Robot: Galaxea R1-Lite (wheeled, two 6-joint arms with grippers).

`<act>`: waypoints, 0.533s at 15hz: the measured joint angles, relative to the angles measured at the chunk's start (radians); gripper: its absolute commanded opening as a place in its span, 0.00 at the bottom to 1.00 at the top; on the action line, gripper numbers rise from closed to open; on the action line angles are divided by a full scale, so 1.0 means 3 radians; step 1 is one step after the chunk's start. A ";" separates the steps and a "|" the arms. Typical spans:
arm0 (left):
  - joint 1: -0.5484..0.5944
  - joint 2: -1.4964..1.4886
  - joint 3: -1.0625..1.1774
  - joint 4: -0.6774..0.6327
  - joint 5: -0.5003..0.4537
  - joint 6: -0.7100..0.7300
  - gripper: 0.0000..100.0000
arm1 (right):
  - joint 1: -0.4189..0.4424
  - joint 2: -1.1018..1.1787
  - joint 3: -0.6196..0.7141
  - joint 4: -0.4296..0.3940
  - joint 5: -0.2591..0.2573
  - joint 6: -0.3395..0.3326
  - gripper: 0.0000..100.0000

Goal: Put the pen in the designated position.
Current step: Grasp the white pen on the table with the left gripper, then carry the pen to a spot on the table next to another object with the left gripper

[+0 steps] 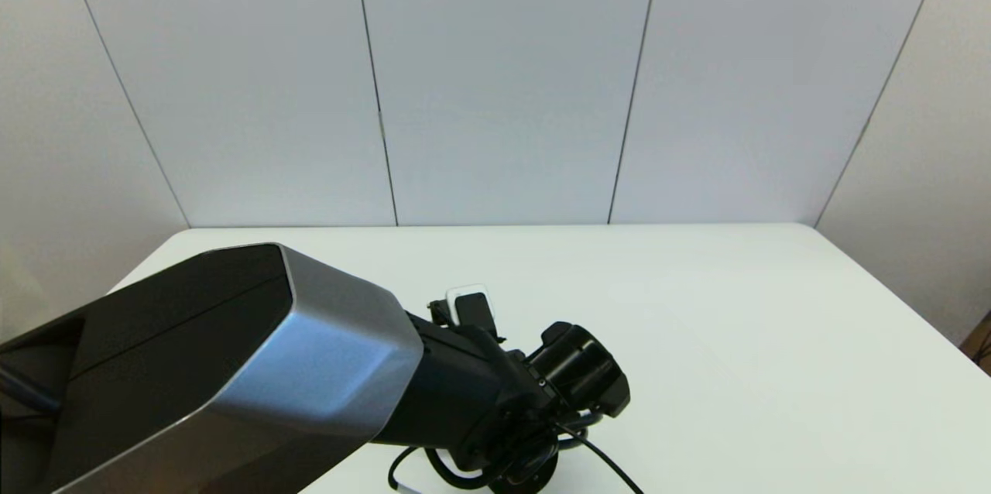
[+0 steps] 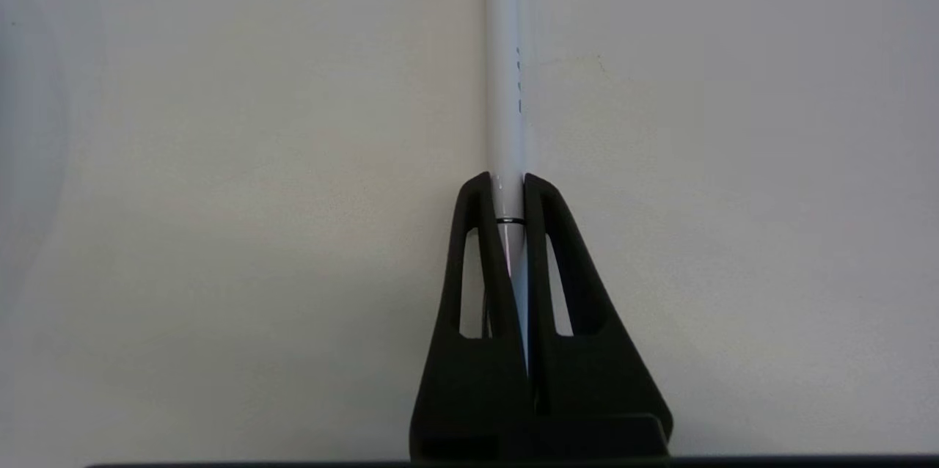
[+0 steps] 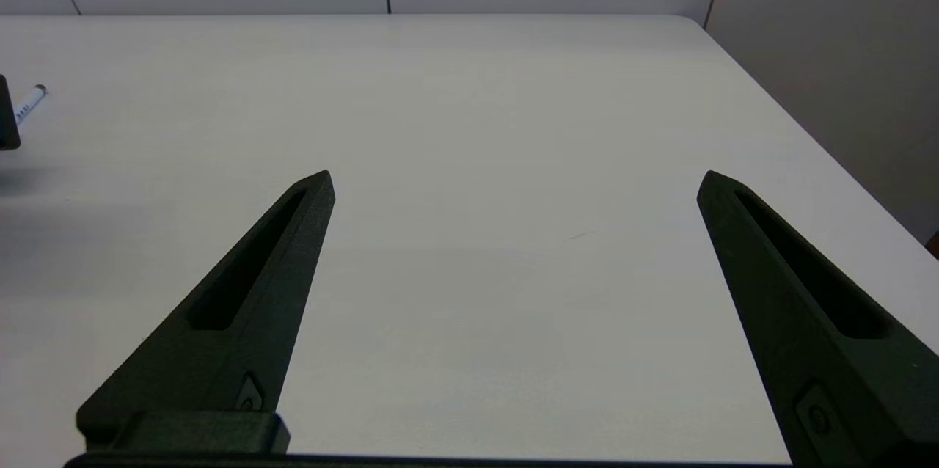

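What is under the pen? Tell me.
Bare white table shows under the pen, which the left gripper is shut on. The fingers cover the strip beneath its gripped end.

The pen (image 2: 505,86) sits between the left pincer (image 2: 505,185) fingers, over the table (image 1: 735,339).

White table (image 1: 735,339) before pale panelled wall (image 1: 503,91)
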 measured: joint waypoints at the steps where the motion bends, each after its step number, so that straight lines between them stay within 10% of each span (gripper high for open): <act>1: 0.0000 -0.0022 0.0005 0.0005 -0.0003 0.0010 0.00 | 0.0000 0.0000 0.0000 0.0000 0.0003 -0.0001 1.00; 8: 0.0054 -0.0645 0.0043 0.0014 0.0048 0.0389 0.00 | 0.0000 0.0000 0.0000 -0.0001 0.0003 -0.0001 1.00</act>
